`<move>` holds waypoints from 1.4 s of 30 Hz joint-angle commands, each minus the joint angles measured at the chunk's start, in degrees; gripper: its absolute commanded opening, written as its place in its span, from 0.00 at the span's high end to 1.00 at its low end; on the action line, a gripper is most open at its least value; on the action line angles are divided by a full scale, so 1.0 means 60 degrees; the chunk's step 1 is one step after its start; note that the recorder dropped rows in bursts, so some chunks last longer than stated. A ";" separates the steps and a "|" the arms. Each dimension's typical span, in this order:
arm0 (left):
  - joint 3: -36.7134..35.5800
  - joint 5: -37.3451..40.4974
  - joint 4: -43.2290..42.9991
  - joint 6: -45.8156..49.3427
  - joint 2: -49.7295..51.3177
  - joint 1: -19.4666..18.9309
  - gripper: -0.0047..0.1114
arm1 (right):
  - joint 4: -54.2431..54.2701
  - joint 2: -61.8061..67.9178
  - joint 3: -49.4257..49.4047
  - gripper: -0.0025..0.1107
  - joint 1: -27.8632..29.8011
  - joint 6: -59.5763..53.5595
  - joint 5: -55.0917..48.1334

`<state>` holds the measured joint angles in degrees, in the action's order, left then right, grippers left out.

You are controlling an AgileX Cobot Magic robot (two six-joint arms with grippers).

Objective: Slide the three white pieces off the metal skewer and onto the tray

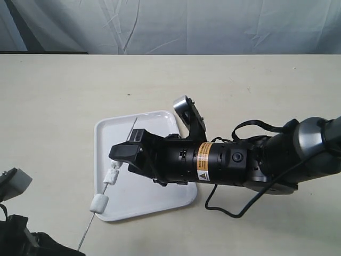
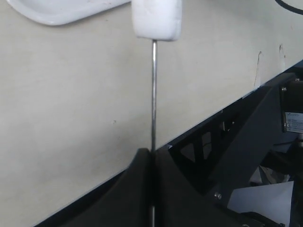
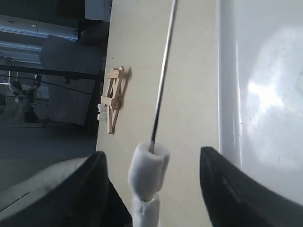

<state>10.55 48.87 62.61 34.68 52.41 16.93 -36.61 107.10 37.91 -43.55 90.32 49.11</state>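
Right claw (image 3: 152,155) stands with its jaws wide apart and grips nothing; two white pieces (image 3: 147,176) sit end to end between my fingers (image 3: 226,189), with a clear gap on either side. Both are threaded on the metal skewer (image 3: 163,80), which runs on from them as a thin grey rod, straight and unobstructed. Off one finger lies the tray (image 3: 228,99), its raised rim close beside the skewer line and its glossy white floor beyond. Off the other finger is open table (image 3: 137,56), with a small wooden rack (image 3: 113,100) well away, close to the table's edge. Left claw (image 2: 152,155) is pressed together on the skewer's end, clamping it. The rod comes out from between the pads (image 2: 137,189) and crosses open table to the third white piece (image 2: 156,19), well ahead of that claw. That piece sits at the tray's rounded rim; I cannot tell whether it touches. In the exterior view my right arm (image 1: 224,162) lies across the middle of the tray's right side, covering part of the rim, and the skewer passes the right claw and ends over the tray floor. Table surface: pale beige, matt, lightly marked, with wide free room around the tray on every visible side. Behind the table's far edge hangs a creased grey cloth (image 1: 176,24). Past the table edge beside my left claw stands a dark frame (image 2: 246,156).
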 commanded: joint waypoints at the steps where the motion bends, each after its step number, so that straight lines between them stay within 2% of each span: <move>1: -0.0063 0.0064 0.0157 0.0001 -0.0065 0.0056 0.96 | -0.0414 0.0019 0.0010 0.49 0.0023 0.0223 0.0140; 3: -0.0063 0.0064 0.0155 0.0042 -0.0065 0.0056 0.96 | -0.0623 0.0019 0.0034 0.55 0.0023 0.0368 0.0250; 4: -0.0063 0.0085 0.0155 0.0041 -0.0065 0.0056 0.96 | -0.0624 0.0019 0.0034 0.59 0.0023 0.0364 0.0334; 5: -0.0063 0.0169 0.0155 0.0041 -0.0065 0.0056 0.96 | -0.0624 0.0019 0.0034 0.69 0.0023 0.0364 0.0421; 7: -0.0063 0.0382 0.0155 0.0041 -0.0065 0.0056 0.96 | -0.0586 0.0019 0.0034 0.74 0.0023 0.0364 0.0421; 22: -0.0063 0.0386 0.0348 0.0062 -0.0065 0.0056 0.96 | -0.0543 0.0019 0.0034 0.73 0.0023 0.0295 0.0052; 27: -0.0063 0.0386 0.0472 0.0295 -0.0065 0.0056 0.96 | -0.0524 0.0019 0.0034 0.84 0.0023 0.0253 0.0072; 33: -0.0063 0.0611 0.0488 0.0223 -0.0065 0.0056 0.96 | -0.0001 0.0019 0.0053 0.85 0.0023 -0.0242 -0.0011; 42: -0.0063 0.1730 0.0225 -0.0335 -0.0133 0.0056 0.96 | -0.0279 0.0077 0.1211 0.85 0.0023 -0.0625 -0.2625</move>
<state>10.31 51.67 65.76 33.59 52.41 16.93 -40.15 107.10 42.37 -44.09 88.46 41.34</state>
